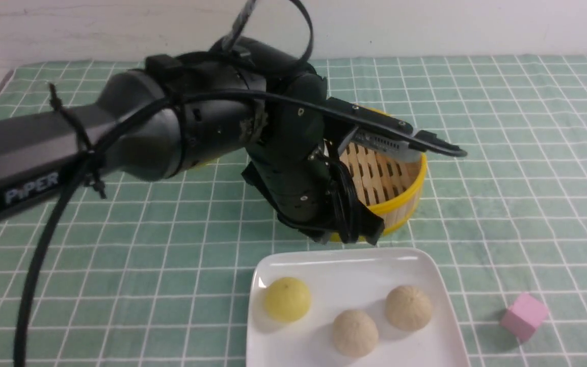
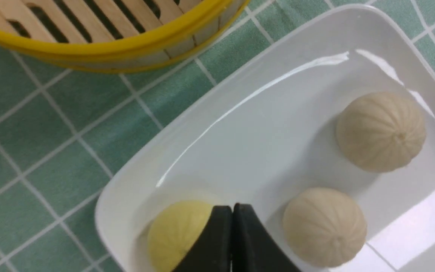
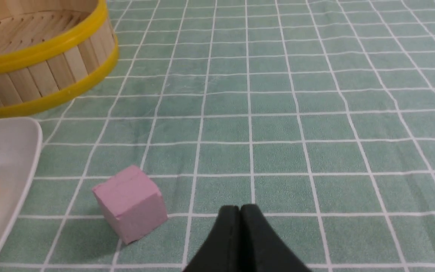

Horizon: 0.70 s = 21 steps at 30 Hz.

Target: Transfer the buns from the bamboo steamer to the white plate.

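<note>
We judge the transfer done: both buns sit on the plate, steamer showing none. Left hand and right hand are closed, empty; we need only withdraw.

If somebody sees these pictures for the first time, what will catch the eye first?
The big black left arm crosses the front view, its shut left claw near the far edge of the white plate. On that plate lie two buns and a yellow ball; the bamboo steamer behind shows a bare floor where visible. A pink cube sits alone on the cloth, right of the plate.
</note>
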Each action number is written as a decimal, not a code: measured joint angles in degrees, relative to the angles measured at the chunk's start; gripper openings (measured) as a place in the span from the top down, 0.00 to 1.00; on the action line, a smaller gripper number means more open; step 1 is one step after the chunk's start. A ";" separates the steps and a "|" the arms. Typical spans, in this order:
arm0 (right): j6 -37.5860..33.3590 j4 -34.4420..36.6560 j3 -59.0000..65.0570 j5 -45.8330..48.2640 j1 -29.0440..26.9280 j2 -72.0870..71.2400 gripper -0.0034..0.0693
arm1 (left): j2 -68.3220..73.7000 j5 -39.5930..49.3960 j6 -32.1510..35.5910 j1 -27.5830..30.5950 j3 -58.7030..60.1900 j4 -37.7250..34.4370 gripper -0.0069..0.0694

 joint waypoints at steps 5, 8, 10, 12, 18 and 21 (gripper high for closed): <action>0.00 -0.70 0.00 -0.12 -0.28 0.00 0.94 | -7.22 7.31 -0.75 0.00 0.00 4.13 0.88; 0.00 -1.86 0.00 -0.12 -1.56 0.00 0.94 | -13.34 10.38 -2.66 0.00 0.16 7.40 0.88; 0.00 -2.23 0.00 -0.12 -2.20 0.00 0.93 | -18.94 11.94 -4.24 0.00 1.89 9.40 0.88; 0.00 -2.27 0.00 -0.12 -2.25 0.00 0.93 | -21.76 12.36 -4.79 0.00 3.26 10.10 0.88; 0.00 -2.38 0.00 -0.12 -2.27 0.00 0.93 | -45.45 8.56 -12.39 0.00 22.36 11.15 0.88; 0.00 -2.38 0.00 -0.12 -2.27 0.00 0.92 | -55.02 3.54 -16.01 0.00 31.39 11.11 0.88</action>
